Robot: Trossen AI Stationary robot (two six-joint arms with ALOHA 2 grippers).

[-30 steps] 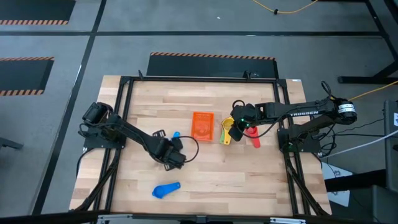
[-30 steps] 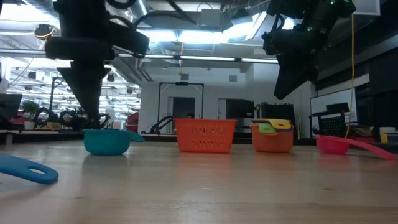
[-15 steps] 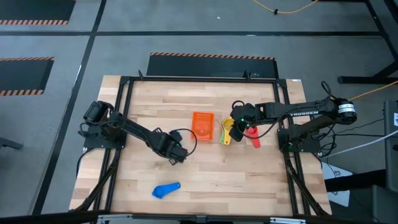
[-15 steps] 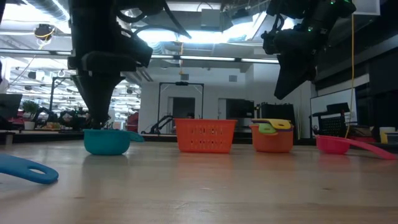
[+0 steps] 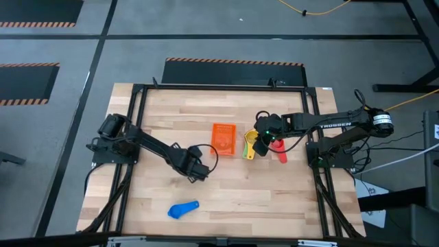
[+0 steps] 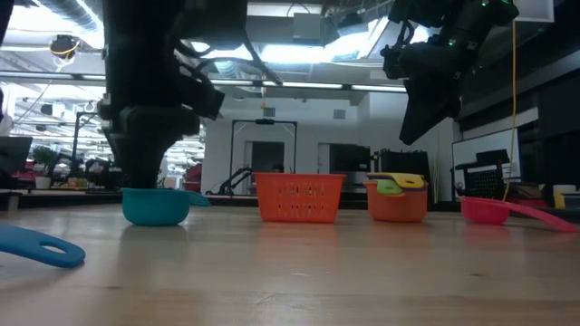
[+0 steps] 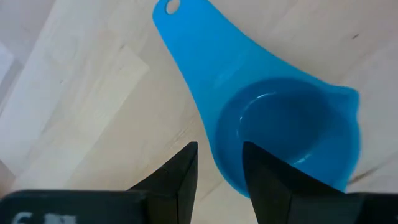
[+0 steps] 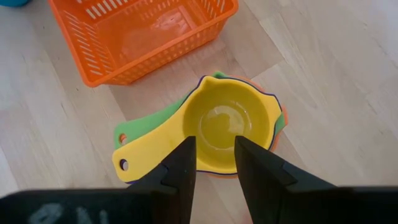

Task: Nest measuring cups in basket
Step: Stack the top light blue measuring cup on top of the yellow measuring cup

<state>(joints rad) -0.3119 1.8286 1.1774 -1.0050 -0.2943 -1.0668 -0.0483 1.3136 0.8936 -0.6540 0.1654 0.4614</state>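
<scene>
- The wooden table takes up the middle of the overhead shot, with both dark arms reaching in from its sides.
- Left arm stretches toward the middle, and its left gripper sits low over a light blue cup. Fingers are a bit apart, straddling the cup's rim where the handle starts. Can't tell whether they're touching it.
- Right arm comes in from the other side. The right gripper hangs above the stack of cups, fingers apart, gripping nothing.
- The orange basket sits mid-table, holding nothing as far as the wrist view shows, with the stack just beside it.
- That stack: a yellow cup nested on top, a green one under it with its handle poking out, and an orange cup on the outside.
- A red cup lies on the far side of the stack from the basket.
- A blue cup lies alone near the table's front edge, well apart from everything else.
</scene>
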